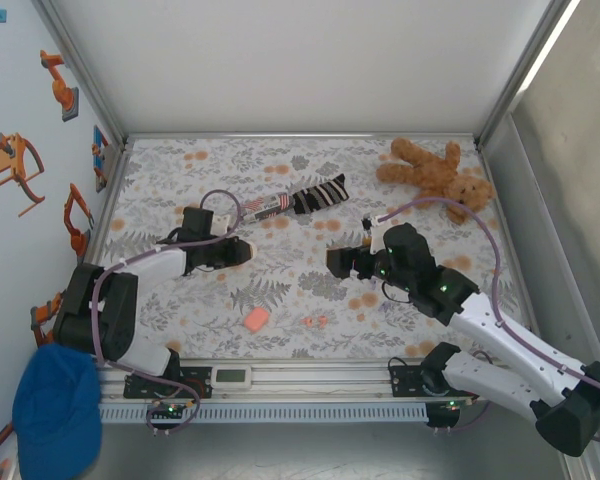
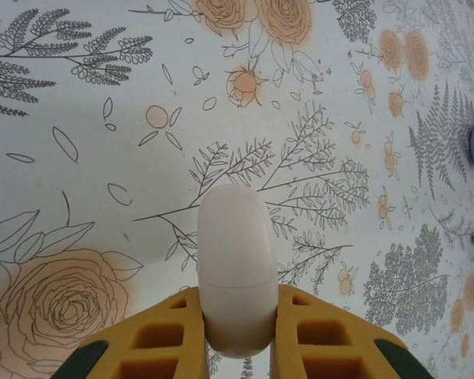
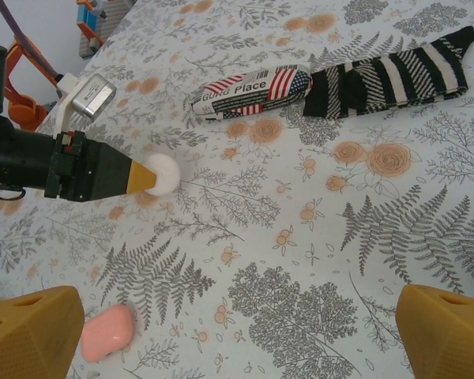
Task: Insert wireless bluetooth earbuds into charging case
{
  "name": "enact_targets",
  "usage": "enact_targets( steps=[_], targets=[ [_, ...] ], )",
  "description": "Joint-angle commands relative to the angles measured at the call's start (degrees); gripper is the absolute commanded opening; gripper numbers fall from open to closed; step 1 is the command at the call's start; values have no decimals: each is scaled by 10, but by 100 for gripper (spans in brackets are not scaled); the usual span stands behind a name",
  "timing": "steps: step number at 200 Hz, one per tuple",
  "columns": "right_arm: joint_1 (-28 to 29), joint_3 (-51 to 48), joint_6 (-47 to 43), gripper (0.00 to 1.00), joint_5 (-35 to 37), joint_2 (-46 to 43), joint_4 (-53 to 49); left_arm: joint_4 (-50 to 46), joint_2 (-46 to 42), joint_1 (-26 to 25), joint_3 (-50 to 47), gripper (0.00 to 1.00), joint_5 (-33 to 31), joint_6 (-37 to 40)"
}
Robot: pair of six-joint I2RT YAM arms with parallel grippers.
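Two coral earbuds (image 1: 310,321) are seen loose on the tabletop (image 1: 230,170). A white charging case (image 2: 235,260) is clamped in the left gripper (image 2: 237,304)'s jaws, and the right gripper (image 3: 233,304)'s jaws are spread wide, nothing held.

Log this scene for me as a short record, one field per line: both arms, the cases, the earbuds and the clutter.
Left gripper: shut on the white case, fingers on both sides
Right gripper: open, holding nothing
Pink case: lying on the table near the front edge
Red earbuds: two, loose on the table just right of the pink case
Clutter: striped sock and flag-print pouch end to end, teddy bear in the far right corner
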Motion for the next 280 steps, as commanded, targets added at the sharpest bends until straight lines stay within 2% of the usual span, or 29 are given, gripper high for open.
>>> enact_targets(
  steps=[1,62,203,243,280],
  targets=[
    [3,-9,8,100,8,-3,4,-2,12,4,18,16,25,20],
    [2,-6,4,100,11,8,1,12,47,12,25,21,58,15],
    [-19,21,-40,100,26,-6,-39,21,78,40,28,34,69,17],
    [-32,21,-48,100,25,-14,-49,27,62,46,22,35,69,16],
    [-48,37,-69,100,24,-5,-68,34,5,45,6,39,66,15]
  ],
)
